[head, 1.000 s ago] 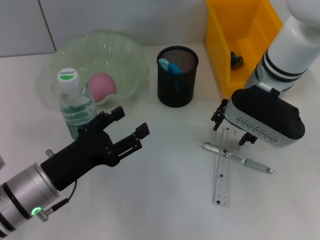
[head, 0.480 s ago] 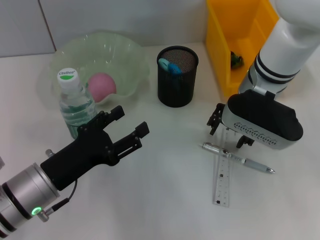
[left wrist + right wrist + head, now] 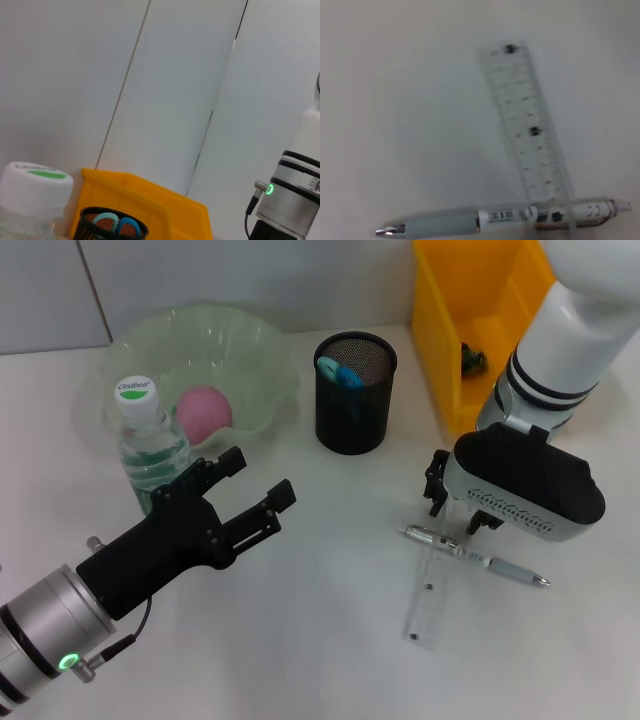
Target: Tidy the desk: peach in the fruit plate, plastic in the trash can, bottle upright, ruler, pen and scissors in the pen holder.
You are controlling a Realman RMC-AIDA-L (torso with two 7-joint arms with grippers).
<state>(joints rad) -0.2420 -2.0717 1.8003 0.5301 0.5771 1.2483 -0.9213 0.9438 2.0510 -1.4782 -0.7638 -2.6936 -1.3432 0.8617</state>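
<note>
From my head view I'm looking down on a plain white surface, matte, evenly lit, with only soft shadows. Behind its far edge I see a pale grey wall split by a dark vertical seam on the left. The left wrist view shows me that wall in broad light panels, with thin seams slanting across the picture, one of them darker.

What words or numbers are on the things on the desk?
Bottle cap: a short word above a green leaf shape, too small to read.
Pen: a small printed label on the barrel, too blurred to read.
Ruler: scale marks show, but no number can be read.
Nothing else shows any writing.
</note>
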